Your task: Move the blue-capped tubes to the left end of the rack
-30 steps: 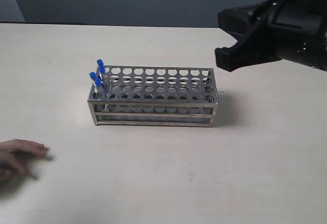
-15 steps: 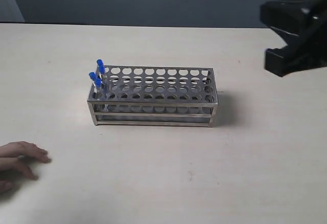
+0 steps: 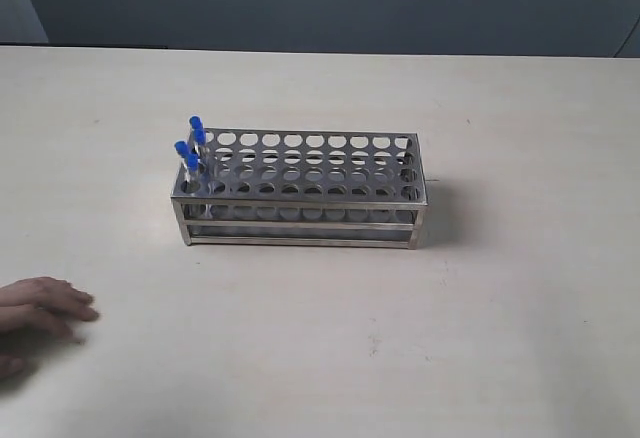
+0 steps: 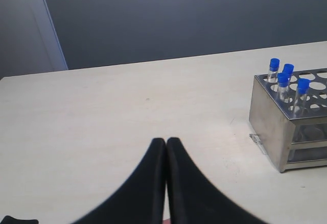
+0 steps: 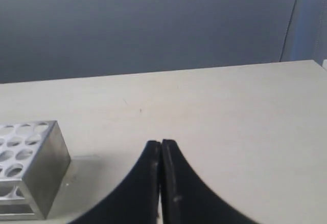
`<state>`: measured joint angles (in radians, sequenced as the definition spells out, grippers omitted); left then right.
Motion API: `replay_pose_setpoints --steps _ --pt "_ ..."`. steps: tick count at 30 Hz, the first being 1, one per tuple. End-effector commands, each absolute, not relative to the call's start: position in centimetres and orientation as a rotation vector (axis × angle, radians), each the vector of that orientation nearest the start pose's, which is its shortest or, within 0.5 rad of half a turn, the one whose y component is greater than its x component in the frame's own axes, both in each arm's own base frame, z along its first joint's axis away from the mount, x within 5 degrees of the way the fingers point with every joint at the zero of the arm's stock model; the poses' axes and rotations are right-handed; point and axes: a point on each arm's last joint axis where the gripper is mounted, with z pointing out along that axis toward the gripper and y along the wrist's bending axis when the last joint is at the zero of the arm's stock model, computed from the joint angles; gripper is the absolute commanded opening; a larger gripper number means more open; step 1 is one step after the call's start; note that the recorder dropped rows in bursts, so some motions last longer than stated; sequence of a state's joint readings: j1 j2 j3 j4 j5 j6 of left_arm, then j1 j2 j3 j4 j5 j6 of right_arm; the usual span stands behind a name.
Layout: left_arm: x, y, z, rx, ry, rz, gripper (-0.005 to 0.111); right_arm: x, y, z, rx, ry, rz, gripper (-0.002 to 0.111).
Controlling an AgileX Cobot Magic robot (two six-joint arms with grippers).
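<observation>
The exterior camera looks down at a slant on the bench (image 3: 500, 338), with the rack (image 3: 300, 193) mid-frame. Both wrist cameras sit low, facing across the bench. The one behind the left claw (image 4: 166, 141) catches one end of the rack, and the one behind the right claw (image 5: 161, 143) catches its opposite end.

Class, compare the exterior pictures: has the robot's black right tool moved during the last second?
Yes. The black right tool drew away rightward from the shiny metal test-tube rack, leaving the exterior view entirely.
</observation>
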<state>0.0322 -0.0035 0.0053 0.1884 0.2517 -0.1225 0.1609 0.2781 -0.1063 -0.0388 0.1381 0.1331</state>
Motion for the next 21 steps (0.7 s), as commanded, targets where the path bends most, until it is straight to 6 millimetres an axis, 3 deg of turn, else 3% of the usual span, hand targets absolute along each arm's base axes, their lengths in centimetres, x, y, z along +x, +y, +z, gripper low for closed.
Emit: replay_pose_setpoints --steps 1,9,16,21 --pt "5.5 0.6 19.2 -0.001 1.72 0.11 0.001 7.3 1.0 20.5 -0.064 1.842 0.147 0.0" --pt "5.5 0.6 19.2 -0.001 1.72 0.11 0.001 6.0 0.8 18.4 -0.059 1.85 0.143 0.0" --pt "5.5 0.6 19.2 -0.001 1.72 0.11 0.001 5.5 0.6 18.5 -0.081 1.805 0.097 0.0" --pt "5.5 0.6 19.2 -0.001 1.72 0.11 0.001 5.6 0.0 18.5 0.01 1.806 0.029 0.0"
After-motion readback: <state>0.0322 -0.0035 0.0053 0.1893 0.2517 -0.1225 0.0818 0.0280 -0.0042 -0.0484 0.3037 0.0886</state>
